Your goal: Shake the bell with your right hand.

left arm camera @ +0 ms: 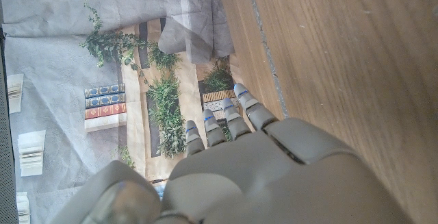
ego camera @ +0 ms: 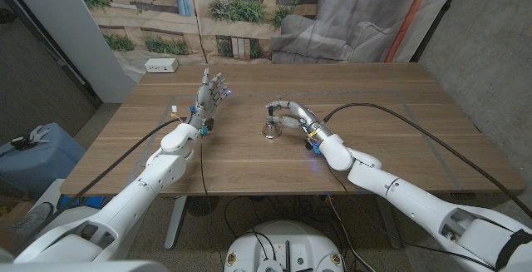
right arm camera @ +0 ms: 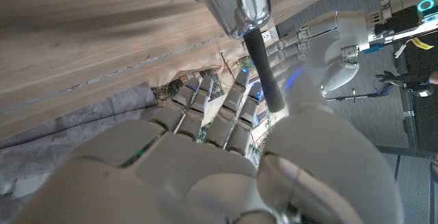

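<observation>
A small silver bell (ego camera: 271,130) with a black handle stands near the middle of the wooden table (ego camera: 399,97). My right hand (ego camera: 291,115) reaches over it from the right, fingers hooked above the handle. In the right wrist view the black handle (right arm camera: 265,73) runs from the shiny bell body (right arm camera: 231,1) down between my thumb and fingers, which do not pinch it yet. My left hand (ego camera: 211,95) is raised to the left of the bell with its fingers apart and pointing up, holding nothing. It also shows as the left hand (right arm camera: 328,42) behind the handle and as the left hand (left arm camera: 260,176) over bare wood.
A white box (ego camera: 161,66) lies at the table's far left corner. A printed backdrop and grey cloth (ego camera: 349,22) hang behind the table. A blue container (ego camera: 37,151) stands on the floor to the left. Black cables (ego camera: 391,114) trail over the table by my right arm.
</observation>
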Robot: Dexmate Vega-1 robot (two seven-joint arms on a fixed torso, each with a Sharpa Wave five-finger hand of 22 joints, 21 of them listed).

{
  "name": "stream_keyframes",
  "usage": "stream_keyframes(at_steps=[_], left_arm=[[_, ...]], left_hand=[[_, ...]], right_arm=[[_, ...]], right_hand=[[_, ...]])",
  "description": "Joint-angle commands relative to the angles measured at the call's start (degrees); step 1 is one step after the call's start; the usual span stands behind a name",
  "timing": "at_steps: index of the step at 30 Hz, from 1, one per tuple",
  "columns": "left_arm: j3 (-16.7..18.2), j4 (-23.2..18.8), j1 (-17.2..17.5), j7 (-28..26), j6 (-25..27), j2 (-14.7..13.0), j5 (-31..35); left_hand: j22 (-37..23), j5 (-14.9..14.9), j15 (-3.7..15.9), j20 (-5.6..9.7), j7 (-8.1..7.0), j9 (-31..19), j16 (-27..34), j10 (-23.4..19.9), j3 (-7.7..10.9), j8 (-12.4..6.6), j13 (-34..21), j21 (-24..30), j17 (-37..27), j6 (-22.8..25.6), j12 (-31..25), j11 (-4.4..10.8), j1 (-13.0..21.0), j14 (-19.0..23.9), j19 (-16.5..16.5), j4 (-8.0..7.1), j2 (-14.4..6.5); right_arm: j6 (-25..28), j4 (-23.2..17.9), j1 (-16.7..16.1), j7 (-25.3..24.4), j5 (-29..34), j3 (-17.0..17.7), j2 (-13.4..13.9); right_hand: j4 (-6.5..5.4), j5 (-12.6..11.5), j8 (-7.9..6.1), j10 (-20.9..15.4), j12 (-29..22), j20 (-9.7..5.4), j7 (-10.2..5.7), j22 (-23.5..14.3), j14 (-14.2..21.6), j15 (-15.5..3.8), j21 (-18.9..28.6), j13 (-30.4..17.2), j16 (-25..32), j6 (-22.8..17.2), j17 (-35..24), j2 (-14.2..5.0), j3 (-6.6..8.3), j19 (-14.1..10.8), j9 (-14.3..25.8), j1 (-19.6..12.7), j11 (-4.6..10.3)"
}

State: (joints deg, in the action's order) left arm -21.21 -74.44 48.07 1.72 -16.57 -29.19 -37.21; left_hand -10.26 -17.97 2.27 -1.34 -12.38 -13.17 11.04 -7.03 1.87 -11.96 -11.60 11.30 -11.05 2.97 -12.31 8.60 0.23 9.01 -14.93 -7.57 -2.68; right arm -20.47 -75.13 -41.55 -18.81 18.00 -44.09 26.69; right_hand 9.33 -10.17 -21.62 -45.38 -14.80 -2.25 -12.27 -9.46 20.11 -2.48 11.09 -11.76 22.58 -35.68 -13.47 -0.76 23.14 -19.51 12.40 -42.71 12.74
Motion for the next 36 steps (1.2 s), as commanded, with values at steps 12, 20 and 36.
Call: stream_keyframes(at_steps=[12,20,36], left_arm=[[0.0,0.0,0.0,0.0,0.0,0.0,0.0],[0.0,0.0,0.0,0.0,0.0,0.0,0.0],[0.0,0.0,0.0,0.0,0.0,0.0,0.0]], left_hand=[[-0.3,-0.4,5.56,0.16,-0.35,-0.3,0.3,-0.2,0.06,-0.34,-0.3,0.4,-0.3,0.0,-0.3,0.31,-0.1,0.4,-0.5,-0.41,-0.5],[-0.3,-0.4,5.54,0.15,-0.35,-0.3,0.3,-0.2,0.06,-0.34,-0.3,0.4,-0.3,0.0,-0.3,0.28,0.0,0.3,-0.4,-0.41,-0.5],[-0.3,-0.4,5.55,0.16,-0.35,-0.3,0.3,-0.2,0.08,-0.34,-0.3,0.4,-0.3,0.0,-0.3,0.36,0.0,0.3,-0.4,-0.41,-0.5]], right_arm=[[-0.7,1.2,-0.2,-4.1,1.0,-0.2,-0.7],[-1.2,1.5,-0.4,-5.4,1.2,-0.1,-0.8],[-2.2,1.0,-1.7,-8.6,1.6,0.6,-1.0]], right_hand=[[0.2,0.2,-1.94,-7.4,0.2,-3.76,-0.01,-0.2,4.1,-8.99,0.0,-0.2,3.2,-8.5,-1.5,-1.37,-2.45,-1.6,0.3,-4.0,0.11],[0.21,0.2,-2.65,-10.3,0.3,-4.1,-0.01,-0.3,5.7,-9.19,0.0,-0.2,4.8,-11.6,-2.2,-2.14,-3.34,-2.2,0.4,-5.8,0.09],[0.26,0.2,-4.94,-18.2,-0.6,-5.73,0.19,-0.3,10.6,-9.97,0.2,-0.4,8.2,-19.1,-3.6,-4.26,-4.58,-3.8,0.3,-9.9,-0.06]])
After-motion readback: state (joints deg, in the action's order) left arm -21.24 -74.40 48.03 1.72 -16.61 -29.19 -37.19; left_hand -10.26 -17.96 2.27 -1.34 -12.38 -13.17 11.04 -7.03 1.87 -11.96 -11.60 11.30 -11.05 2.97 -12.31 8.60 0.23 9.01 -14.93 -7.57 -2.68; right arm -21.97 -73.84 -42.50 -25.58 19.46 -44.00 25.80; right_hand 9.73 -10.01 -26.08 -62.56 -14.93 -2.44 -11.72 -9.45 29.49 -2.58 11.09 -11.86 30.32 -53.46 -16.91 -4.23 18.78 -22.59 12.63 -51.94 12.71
